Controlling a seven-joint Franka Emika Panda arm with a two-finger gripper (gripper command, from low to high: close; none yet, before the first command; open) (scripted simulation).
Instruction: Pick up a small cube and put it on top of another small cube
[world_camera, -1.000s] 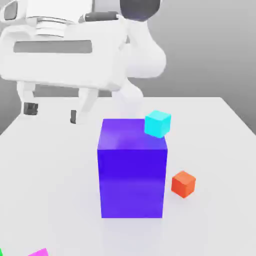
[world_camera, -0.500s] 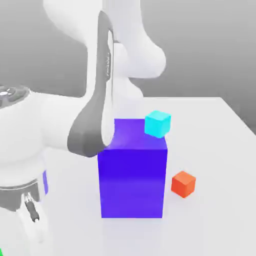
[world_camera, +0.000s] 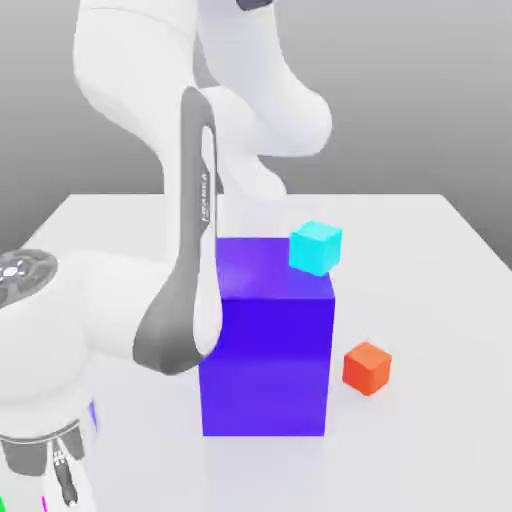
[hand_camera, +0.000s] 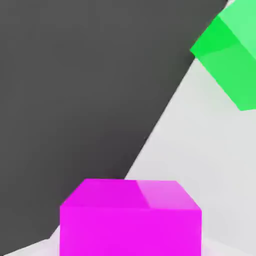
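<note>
So the gripper (world_camera: 65, 488) is down in the exterior view's lower left corner, can't tell if the claw's spread or pinching anything. Hand view has the magenta cube (hand_camera: 131, 230) up close, green cube (hand_camera: 230, 57) apart from it. Farther back, orange-red cube (world_camera: 367, 369) sits beside the big blue block (world_camera: 265, 365), cyan cube (world_camera: 315, 248) by its top right edge in the exterior view.

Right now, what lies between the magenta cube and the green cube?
In the hand view, the stretch between the magenta cube and the green cube is bare pale tabletop.
</note>
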